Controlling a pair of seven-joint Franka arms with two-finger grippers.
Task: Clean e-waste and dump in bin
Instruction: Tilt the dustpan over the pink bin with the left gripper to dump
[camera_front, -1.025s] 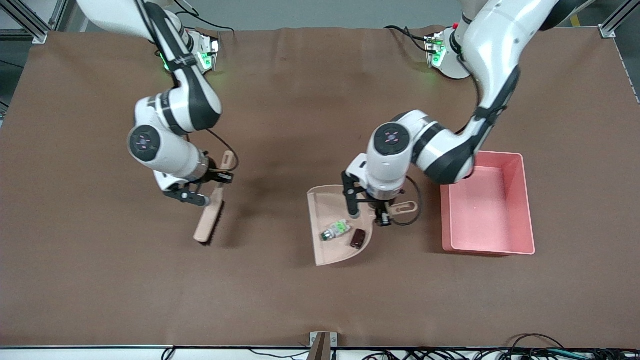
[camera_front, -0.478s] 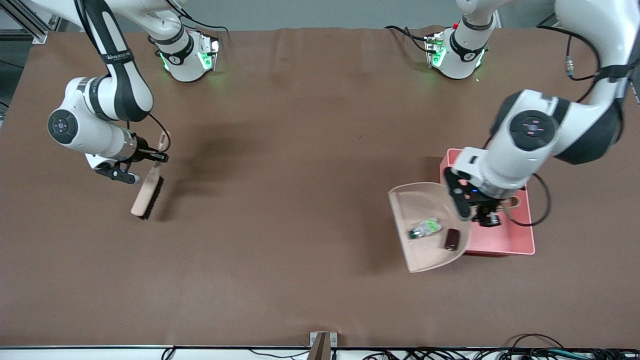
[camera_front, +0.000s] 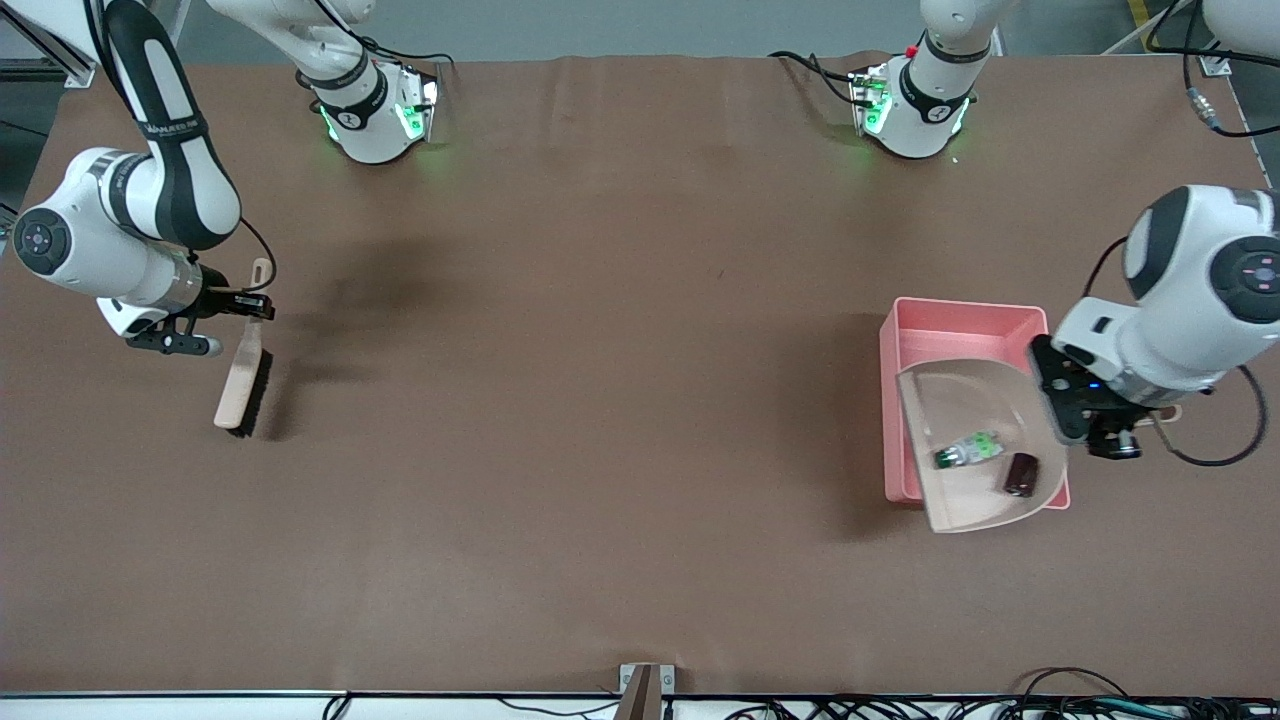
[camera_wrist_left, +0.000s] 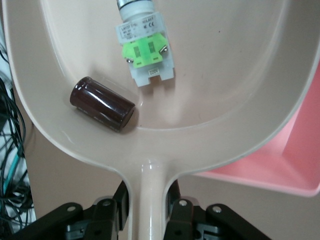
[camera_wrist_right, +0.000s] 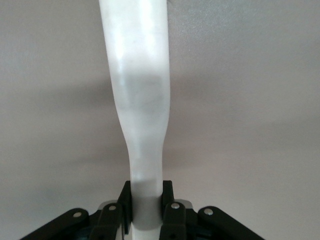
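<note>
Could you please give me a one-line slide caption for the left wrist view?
Left gripper clamps the dustpan handle, holding the e-waste over the pink bin.

Left gripper (camera_front: 1112, 437) carries dustpan (camera_front: 955, 400) from table middle toward left arm's end; pan now hangs over bin (camera_front: 960, 322), covering most of it. Component (camera_front: 968, 449) and block (camera_front: 1019, 473) ride along inside pan. Right gripper (camera_front: 243, 301) swings brush (camera_front: 240, 385) away from middle toward right arm's end of table. Both arms' elbows pull outward.
</note>
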